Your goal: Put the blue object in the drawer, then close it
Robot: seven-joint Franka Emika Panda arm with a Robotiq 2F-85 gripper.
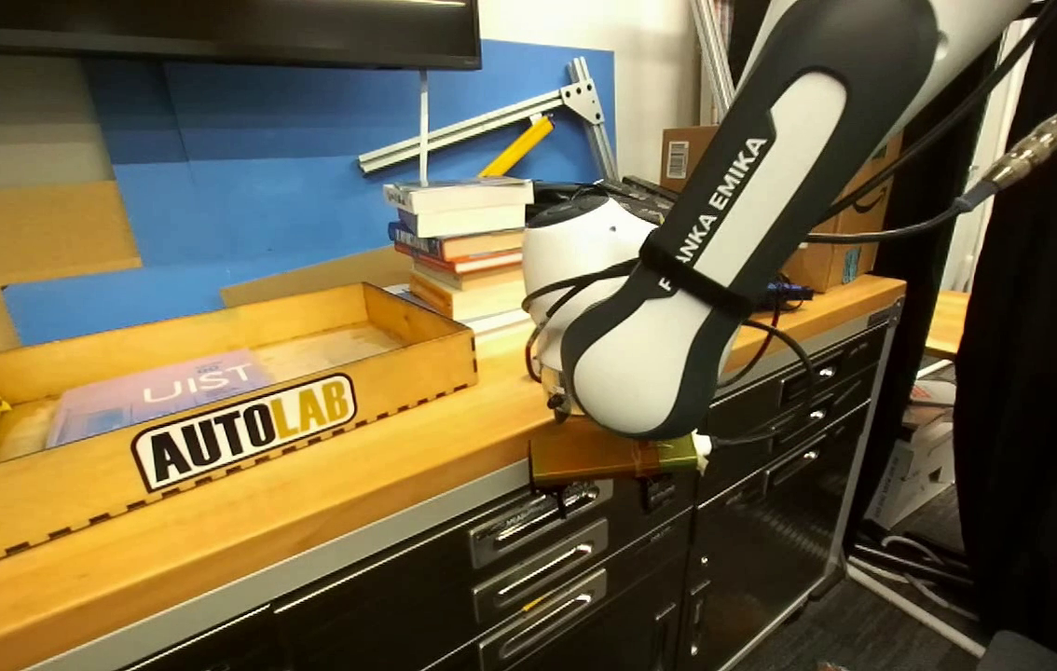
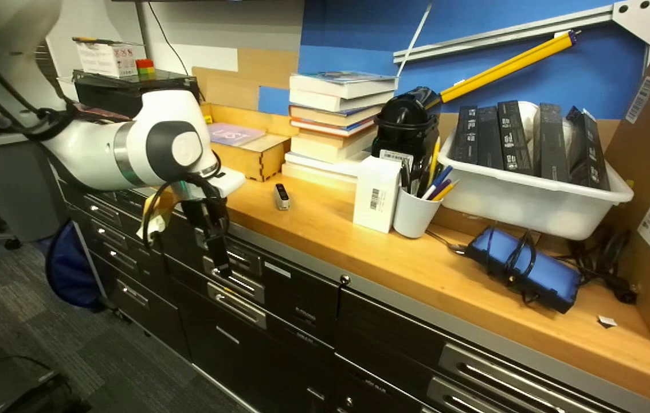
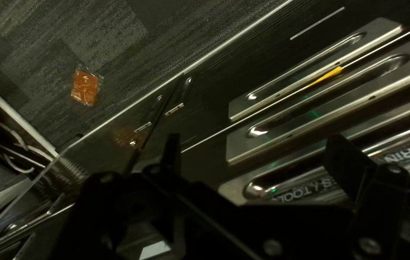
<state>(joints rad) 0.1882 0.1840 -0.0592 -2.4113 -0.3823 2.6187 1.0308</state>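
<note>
Pincer [image 3: 254, 143] — jaws wide apart, empty, before drawer handles [image 3: 328, 99]

Shallow black drawer [image 1: 538, 529], grey-handled, closed

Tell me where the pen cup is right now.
In an exterior view, the pen cup stands on the wooden counter, right of the picture's middle, between a white box on its left and a white tub.
</note>
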